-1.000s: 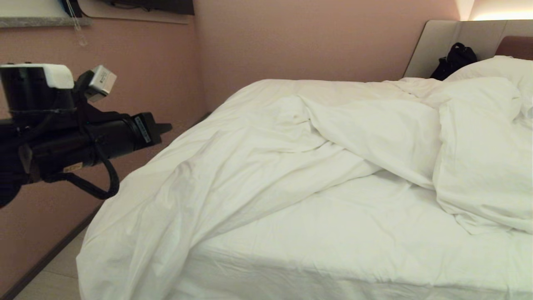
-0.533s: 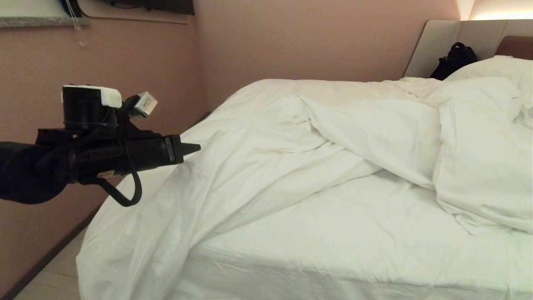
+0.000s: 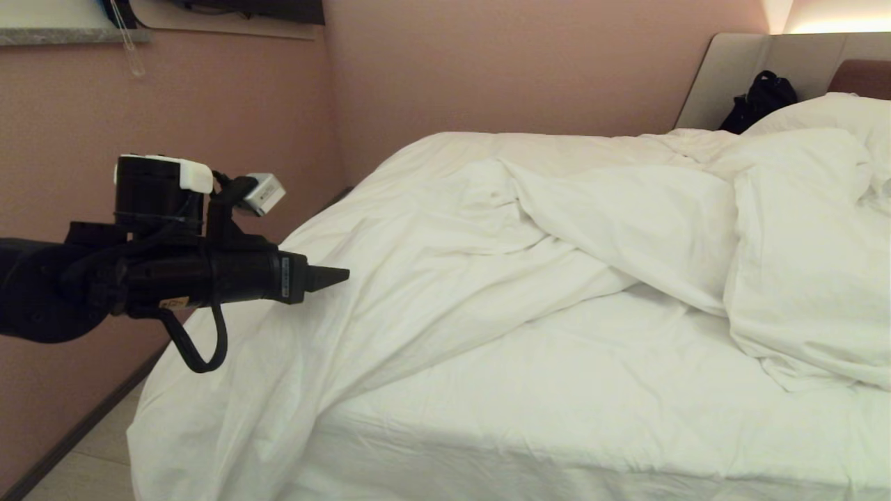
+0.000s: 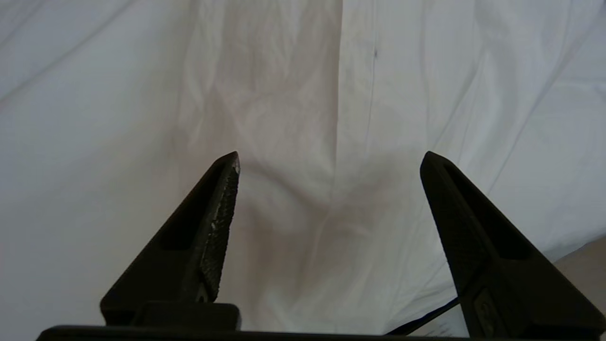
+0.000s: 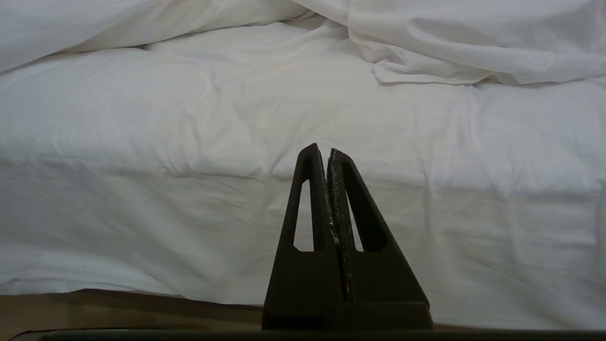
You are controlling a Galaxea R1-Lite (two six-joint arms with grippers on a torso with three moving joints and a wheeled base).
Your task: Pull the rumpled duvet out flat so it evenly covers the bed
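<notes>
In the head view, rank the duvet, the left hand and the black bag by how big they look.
1. duvet
2. left hand, enlarged by nearness to the camera
3. black bag, far back, partly hidden

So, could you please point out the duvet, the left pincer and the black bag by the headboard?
duvet (image 3: 431, 236): head view, its rumpled middle.
left pincer (image 4: 329, 158): left wrist view, the gap midway between its open tips.
black bag (image 3: 762, 97): head view, its body.

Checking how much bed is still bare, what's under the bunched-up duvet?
Near the front, the bed's sheet lies bare. Where the duvet is heaped and draped over the left corner, whatever lies beneath is covered.
</notes>
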